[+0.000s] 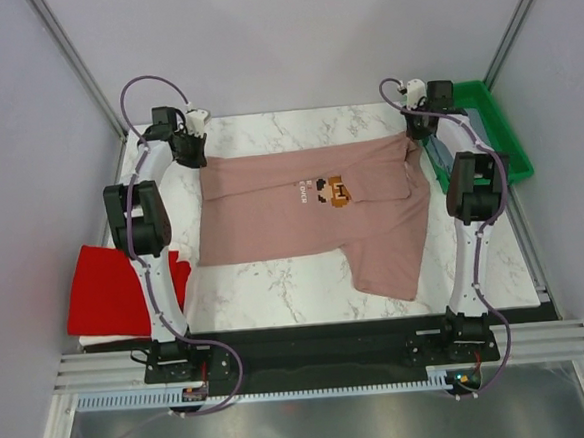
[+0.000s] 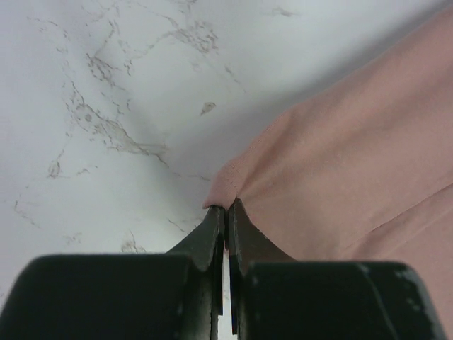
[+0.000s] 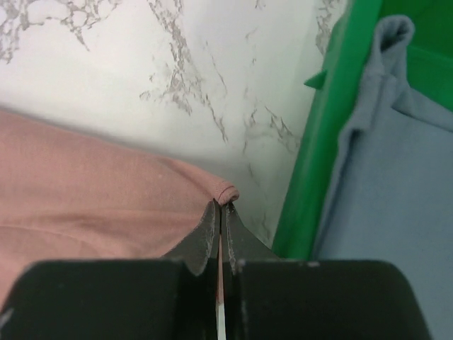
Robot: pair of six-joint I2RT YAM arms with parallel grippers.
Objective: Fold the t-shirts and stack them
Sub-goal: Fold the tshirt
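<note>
Top: pink tee (image 1: pixel 302 213) is partly folded on table (image 1: pixel 277 290), graphic up. Its far-left corner is clamped by left gripper (image 1: pixel 193 151), its far-right corner by right gripper (image 1: pixel 414 133). Red tee (image 1: pixel 111 287) is folded at near left, beside the left arm
Left wrist: jaws are closed on a fold of pink cloth
Right wrist: jaws are pinched on a pink tee corner, just beside tray (image 3: pixel 318 142); grey-blue tee (image 3: pixel 382 184) is seen lying in the tray

Overhead from behind; wrists close, sharing pink t-shirt (image 1: pixel 303 228).
</note>
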